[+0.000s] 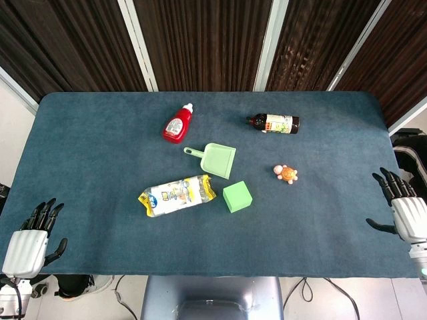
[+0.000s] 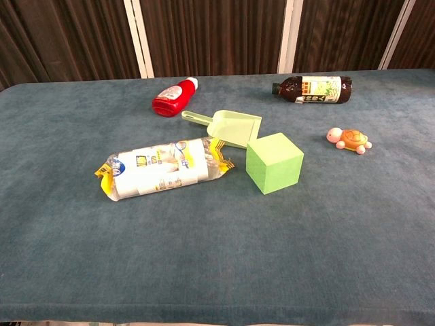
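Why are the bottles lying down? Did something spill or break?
Both bottles are tipped on their sides: the red bottle near the table's far edge and the dark bottle to its right. Their caps look on, and no spill or damage shows on the blue table. Nothing else stands out.

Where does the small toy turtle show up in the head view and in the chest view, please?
Head view: the toy turtle lies right of centre on the blue table, below the dark bottle.
Chest view: the toy turtle lies at the right, in front of the dark bottle.
Shared landmark: the green cube, to the turtle's left and nearer the robot in both.
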Motion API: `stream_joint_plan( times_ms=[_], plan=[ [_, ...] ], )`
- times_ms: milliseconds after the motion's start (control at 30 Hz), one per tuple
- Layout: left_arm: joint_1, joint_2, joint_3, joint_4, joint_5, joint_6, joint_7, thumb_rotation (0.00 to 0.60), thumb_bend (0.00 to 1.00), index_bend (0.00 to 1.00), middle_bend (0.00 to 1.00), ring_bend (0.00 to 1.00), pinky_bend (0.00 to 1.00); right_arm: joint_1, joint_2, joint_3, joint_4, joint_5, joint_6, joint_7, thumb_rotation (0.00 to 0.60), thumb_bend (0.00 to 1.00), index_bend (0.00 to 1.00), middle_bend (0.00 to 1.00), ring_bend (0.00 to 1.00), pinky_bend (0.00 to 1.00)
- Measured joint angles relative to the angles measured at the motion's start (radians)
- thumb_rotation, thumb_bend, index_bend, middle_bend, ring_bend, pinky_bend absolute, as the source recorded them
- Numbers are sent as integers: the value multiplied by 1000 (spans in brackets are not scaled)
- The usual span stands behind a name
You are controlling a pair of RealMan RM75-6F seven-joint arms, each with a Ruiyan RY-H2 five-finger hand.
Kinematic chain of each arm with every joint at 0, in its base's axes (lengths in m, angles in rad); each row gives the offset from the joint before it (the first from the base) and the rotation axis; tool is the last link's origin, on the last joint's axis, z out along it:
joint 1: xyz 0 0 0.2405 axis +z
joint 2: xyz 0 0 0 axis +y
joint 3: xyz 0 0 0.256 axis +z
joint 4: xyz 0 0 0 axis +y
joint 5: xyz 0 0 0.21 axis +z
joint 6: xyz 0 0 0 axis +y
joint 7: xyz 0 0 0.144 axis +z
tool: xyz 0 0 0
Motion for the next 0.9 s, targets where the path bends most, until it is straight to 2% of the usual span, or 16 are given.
stream_joint_plan(
  times_ms=[300, 367, 433, 500, 533, 700, 900],
  plan=[
    [3, -3, 2, 1, -8, -2, 11, 600, 347, 101, 46, 65, 324, 4, 2, 0, -3, 4, -18, 3, 600, 22, 113, 55, 42, 237],
    [3, -3, 2, 3, -8, -2, 9, 600, 347, 101, 46, 66, 324, 5, 2, 0, -2, 4, -19, 2, 600, 21, 109, 55, 144, 279],
    [3, -4, 1, 5, -10, -3, 4, 600, 347, 101, 46, 66, 325, 6, -4, 5, 0, 10, -20, -3, 600, 22, 112, 57, 431, 504],
    [0, -7, -1, 10, -18, -10, -9, 600, 347, 101, 46, 66, 325, 13, -18, 20, -2, 32, -28, -23, 600, 22, 137, 85, 634, 689],
    [-1, -10, -2, 12, -18, -12, -14, 600, 347, 101, 46, 66, 325, 19, -24, 26, -5, 41, -36, -34, 600, 22, 157, 101, 691, 728],
    [-6, -22, 0, 32, -17, -24, -35, 600, 347, 101, 46, 66, 326, 82, -33, 51, -36, 51, -115, -57, 600, 22, 303, 183, 825, 824],
    [-5, -24, 5, 48, -11, -22, -67, 600, 347, 101, 46, 65, 325, 180, -77, 86, -34, 69, -217, -112, 600, 22, 382, 256, 900, 890]
  ],
)
